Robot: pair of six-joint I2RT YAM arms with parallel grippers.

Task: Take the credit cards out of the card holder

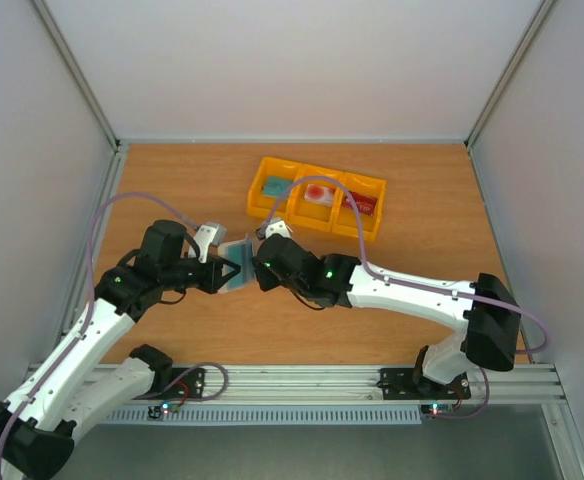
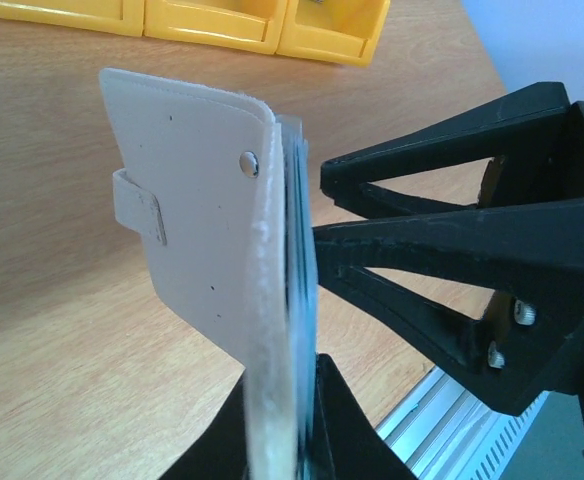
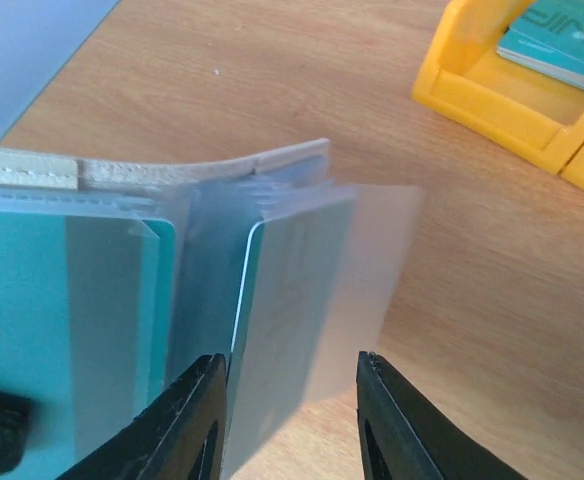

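Three cards (image 1: 320, 192) sit in the yellow tray (image 1: 302, 220), one per compartment, while the left gripper (image 1: 220, 275) clamps the cream card holder (image 2: 202, 220) upright above the table (image 1: 422, 230). The right gripper (image 3: 290, 360) has its jaws apart, straddling a sleeved card (image 3: 287, 290) at the holder's edge.

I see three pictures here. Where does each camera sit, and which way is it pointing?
Top external: above and behind, looking down at the table, yellow tray and card holder; left arm and right arm show.
Left wrist: on the left arm, facing the holder's cream outside; its own jaws pinch the bottom edge.
Right wrist: on the right arm, facing the holder's clear sleeves and teal card; its open jaw tips show.
Shared: every view shows holder and tray.
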